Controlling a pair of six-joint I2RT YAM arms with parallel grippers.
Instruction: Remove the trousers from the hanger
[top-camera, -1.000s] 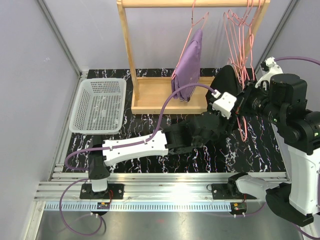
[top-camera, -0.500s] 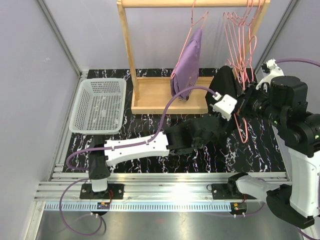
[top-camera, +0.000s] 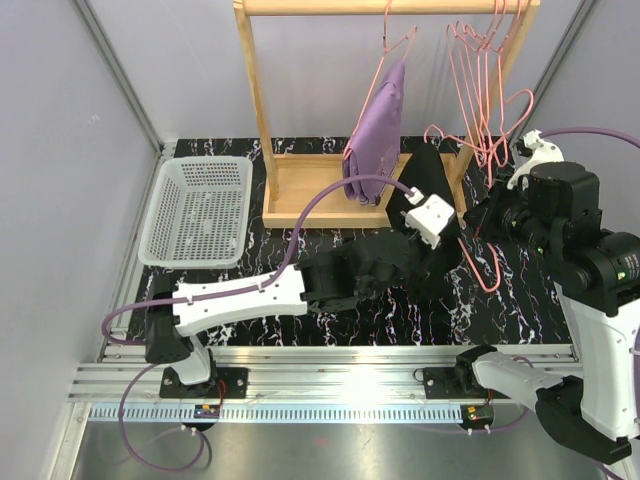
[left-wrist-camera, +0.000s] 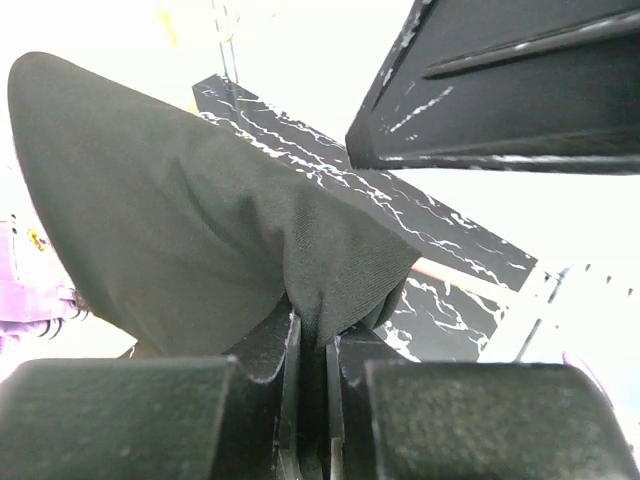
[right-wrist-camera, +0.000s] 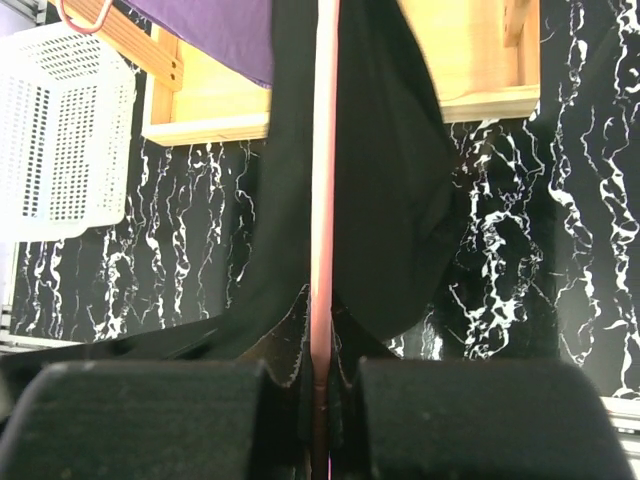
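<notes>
The black trousers (top-camera: 424, 172) (left-wrist-camera: 180, 230) rise in a cone beside the wooden rack, draped on a pink wire hanger (right-wrist-camera: 322, 150) that is off the rail. My left gripper (left-wrist-camera: 315, 340) is shut on a fold of that black cloth. My right gripper (right-wrist-camera: 322, 375) is shut on the hanger's wire, with black cloth (right-wrist-camera: 395, 180) hanging on both sides of it. The lilac trousers (top-camera: 375, 135) (right-wrist-camera: 215, 25) hang on another pink hanger on the rail. My left fingertips are hidden in the top view.
A white plastic basket (top-camera: 200, 165) (right-wrist-camera: 60, 130) sits on the marbled black table at the left. The wooden rack's base (top-camera: 310, 195) (right-wrist-camera: 470, 60) stands behind the arms. Several empty pink hangers (top-camera: 480, 70) hang at the rail's right end.
My left gripper has shut on the black cloth and pulled back to the left with it. The hanger in my right gripper has hardly moved, its lower end shifting slightly down and to the right.
</notes>
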